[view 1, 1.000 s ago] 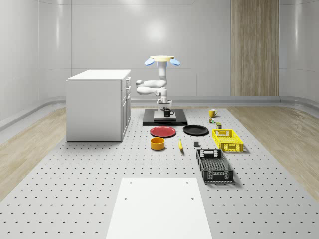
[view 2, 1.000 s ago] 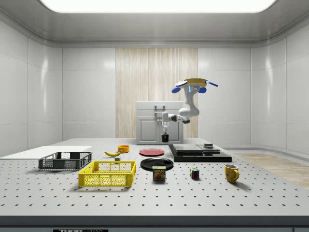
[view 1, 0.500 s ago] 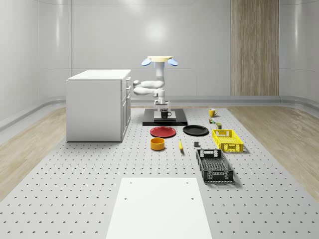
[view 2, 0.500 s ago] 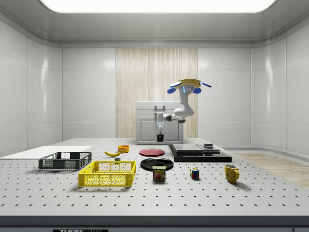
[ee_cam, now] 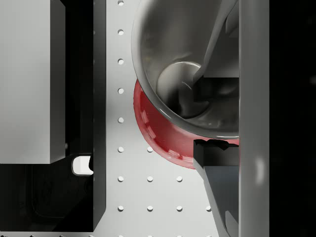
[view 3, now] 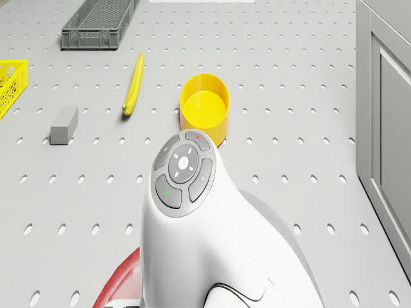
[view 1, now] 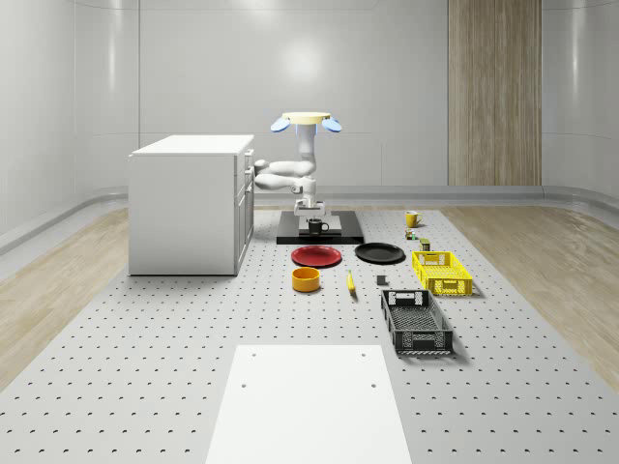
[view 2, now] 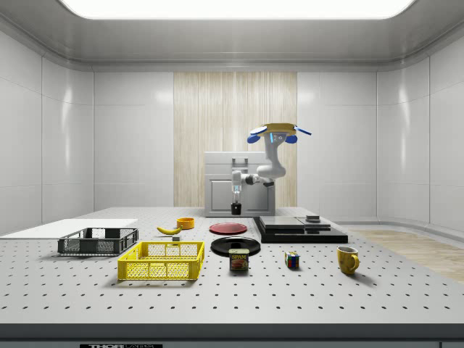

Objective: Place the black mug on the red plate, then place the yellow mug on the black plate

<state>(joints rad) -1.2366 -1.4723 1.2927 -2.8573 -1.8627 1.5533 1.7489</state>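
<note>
1. Flat round red plate (view 1: 316,255): bare, your first target.
2. Glossy black mug (view 1: 314,226): airborne, pinched at its rim by the 2-finger gripper (view 2: 235,204), beyond the plate; drone (view 1: 304,121) hovers above. Placement pending.
3. Yellow mug (view 1: 411,218), black plate (view 1: 379,253): well apart, untouched.

I count two mugs, the black mug (view 1: 315,226) and the yellow mug (view 1: 411,219); two plates, red plate (view 1: 316,256) and black plate (view 1: 379,253); two crates, yellow crate (view 1: 441,272) and black crate (view 1: 416,322); one yellow bowl (view 1: 306,279); one banana (view 1: 350,282).
</note>
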